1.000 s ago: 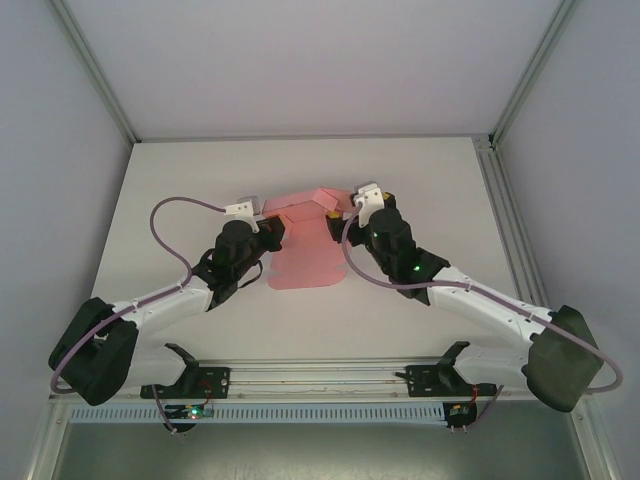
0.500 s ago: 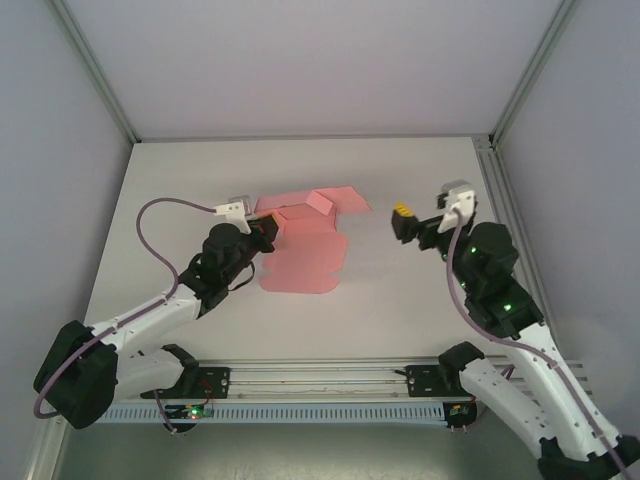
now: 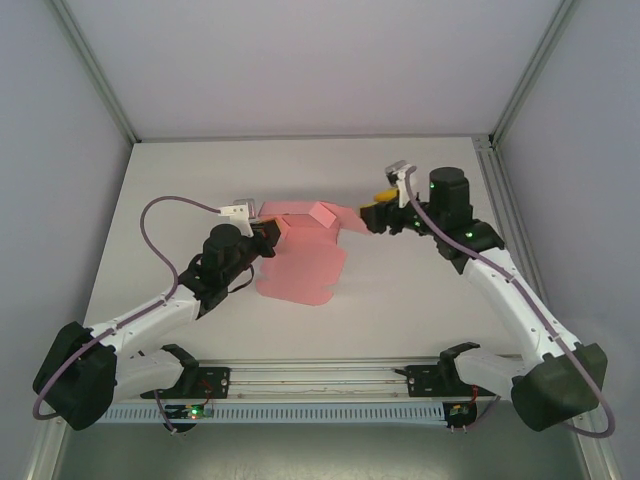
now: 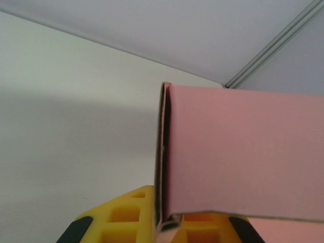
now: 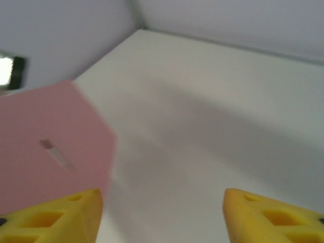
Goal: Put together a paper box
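Left gripper (image 3: 268, 232) is clamped on the left edge of the paper box (image 3: 300, 265). Its wrist view shows a doubled-over pink panel standing upright, pinched between the yellow fingers (image 4: 121, 223). The rest of the sheet hangs above mid-table (image 3: 190, 180) between the arms, with a small raised flap at the far side.

Right gripper (image 3: 380, 215) is at the sheet's far-right corner, jaws apart, nothing between them. Its camera shows pink card with a slot just beside one finger, outside the gap. Can't tell from the top view whether a fingertip is touching the card.

Risks from here:
- Right jaws close on air: the card is off to the side of the gap, not in it.
- A finger coming in low shoves the thin card instead of getting under it. The sheet then pivots around the left pinch and creases off the score line.
- The left pinch is near the panel's edge, so any pull from the right could slip it out or tear the fold.
- If the slot goes out of line, the tab won't seat.
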`<state>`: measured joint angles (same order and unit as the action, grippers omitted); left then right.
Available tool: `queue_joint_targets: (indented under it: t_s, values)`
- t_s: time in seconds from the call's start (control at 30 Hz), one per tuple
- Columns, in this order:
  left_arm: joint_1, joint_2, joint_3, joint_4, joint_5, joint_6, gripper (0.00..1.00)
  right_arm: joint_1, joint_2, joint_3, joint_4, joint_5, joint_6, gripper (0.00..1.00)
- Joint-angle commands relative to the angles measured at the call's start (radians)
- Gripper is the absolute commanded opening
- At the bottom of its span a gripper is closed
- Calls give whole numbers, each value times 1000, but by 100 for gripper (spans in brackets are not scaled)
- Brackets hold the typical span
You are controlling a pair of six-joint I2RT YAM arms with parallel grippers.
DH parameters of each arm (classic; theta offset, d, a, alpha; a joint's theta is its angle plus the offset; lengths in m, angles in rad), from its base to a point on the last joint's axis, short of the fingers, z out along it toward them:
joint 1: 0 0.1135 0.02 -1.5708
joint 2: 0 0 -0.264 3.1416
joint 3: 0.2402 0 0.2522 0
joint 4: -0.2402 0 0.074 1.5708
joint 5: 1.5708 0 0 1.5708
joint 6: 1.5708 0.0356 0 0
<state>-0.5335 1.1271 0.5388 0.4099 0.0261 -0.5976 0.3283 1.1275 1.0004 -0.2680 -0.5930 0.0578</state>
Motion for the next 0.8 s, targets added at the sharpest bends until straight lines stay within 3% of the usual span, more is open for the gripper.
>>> queue_joint_targets:
  t_s: [0.0, 0.2, 0.53, 0.63, 0.77]
  values:
    - [13, 14, 11, -1, -25, 16, 0, 66, -18, 37, -15, -133, -92, 54]
    - [13, 42, 27, -12, -35, 1, 0, 160, 26, 49, -92, -136, -173, 45]
    - [13, 67, 38, -22, -46, -8, 0, 237, 99, 52, -127, -176, -231, 47]
    - [13, 66, 41, -18, -29, -6, 0, 255, 105, 44, -107, -136, -240, 51]
    - [12, 63, 45, -5, 24, 13, 0, 288, 129, 48, -64, 39, -226, 56]
